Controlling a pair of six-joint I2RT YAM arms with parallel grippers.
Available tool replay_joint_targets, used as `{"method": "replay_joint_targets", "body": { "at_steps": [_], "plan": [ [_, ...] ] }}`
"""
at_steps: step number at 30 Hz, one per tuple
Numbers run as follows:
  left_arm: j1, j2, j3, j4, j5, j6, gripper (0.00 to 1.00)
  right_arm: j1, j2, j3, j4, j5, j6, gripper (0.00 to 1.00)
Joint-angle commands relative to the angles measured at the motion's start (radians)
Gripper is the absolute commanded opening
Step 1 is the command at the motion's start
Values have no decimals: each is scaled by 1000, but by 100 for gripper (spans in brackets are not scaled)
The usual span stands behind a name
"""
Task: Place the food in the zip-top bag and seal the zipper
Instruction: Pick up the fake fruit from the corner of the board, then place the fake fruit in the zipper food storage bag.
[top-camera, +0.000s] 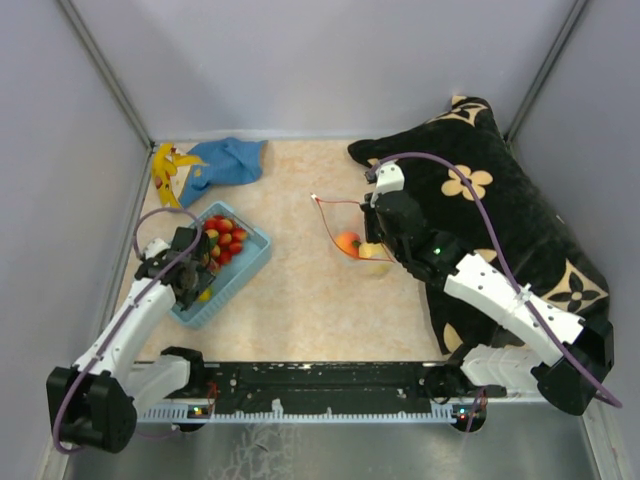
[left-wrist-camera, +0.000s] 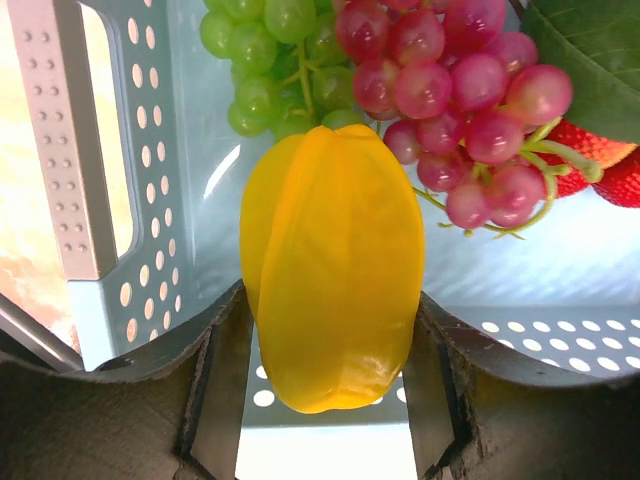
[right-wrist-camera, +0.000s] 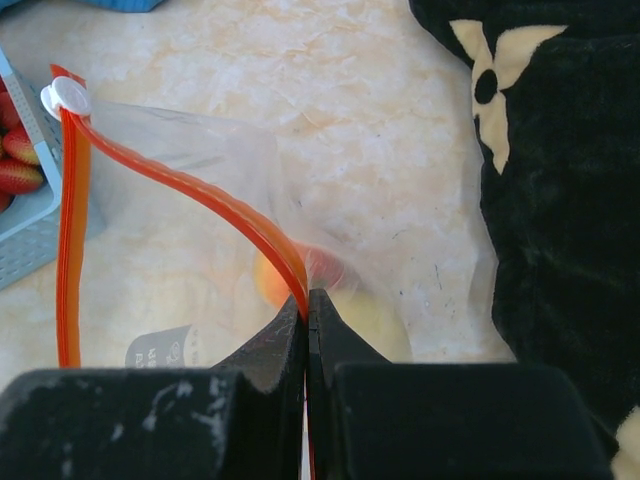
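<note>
My left gripper (top-camera: 193, 280) (left-wrist-camera: 330, 300) reaches into the light-blue basket (top-camera: 250, 262) and is shut on a yellow fruit (left-wrist-camera: 330, 260), one finger on each side. Green grapes (left-wrist-camera: 265, 50), pinkish-red grapes (left-wrist-camera: 450, 80) and strawberries (left-wrist-camera: 600, 165) (top-camera: 225, 240) lie beyond it. The clear zip-top bag (top-camera: 350, 225) (right-wrist-camera: 180, 140) lies mid-table with its mouth open. My right gripper (top-camera: 375, 243) (right-wrist-camera: 307, 300) is shut on one side of its orange-red zipper (right-wrist-camera: 200, 190) (top-camera: 325, 215). The white end piece (right-wrist-camera: 62, 97) is at the far end. A peach (top-camera: 347, 243) (right-wrist-camera: 275, 285) lies inside the bag.
A yellow banana (top-camera: 165, 170) and a blue cloth (top-camera: 228, 160) lie at the back left. A black flowered pillow (top-camera: 500, 220) (right-wrist-camera: 560, 200) fills the right side under the right arm. Grey walls close in the table.
</note>
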Motion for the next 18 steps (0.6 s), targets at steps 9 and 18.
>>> {"method": "replay_joint_targets", "body": {
  "at_steps": [9, 18],
  "plan": [
    [4, -252, 31, 190, 223, 254, 27, -1, 18, 80, -17, -10, 12, 0],
    [3, -436, -71, 537, 521, 427, 25, -2, 48, 136, -63, -54, 22, 0]
  ]
}}
